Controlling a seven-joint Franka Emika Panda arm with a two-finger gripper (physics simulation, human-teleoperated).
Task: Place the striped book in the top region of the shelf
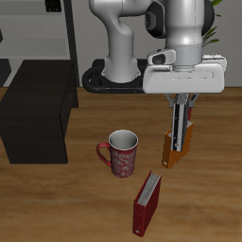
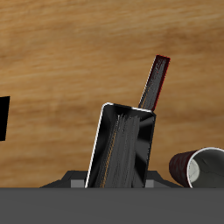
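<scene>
The striped book (image 2: 122,149) hangs nearly upright above the table, its black-and-white cover with a pale edge filling the wrist view close under the camera. In the exterior view it shows edge-on (image 1: 189,132), beside an orange book (image 1: 169,148). My gripper (image 1: 180,137) has come straight down over it, and its dark fingers look closed on the book's upper half. The book's lower end is already clear of the table. The low black shelf (image 1: 38,118) stands far off at the table's side, and its flat top is bare. None of it shows in the wrist view (image 2: 3,118).
A red mug (image 1: 121,153) stands between the books and the shelf; it also shows in the wrist view (image 2: 197,166). A red book (image 1: 146,203) stands near the table's front edge, also in the wrist view (image 2: 156,83). A tall grey-framed rack (image 1: 47,28) rises behind the shelf.
</scene>
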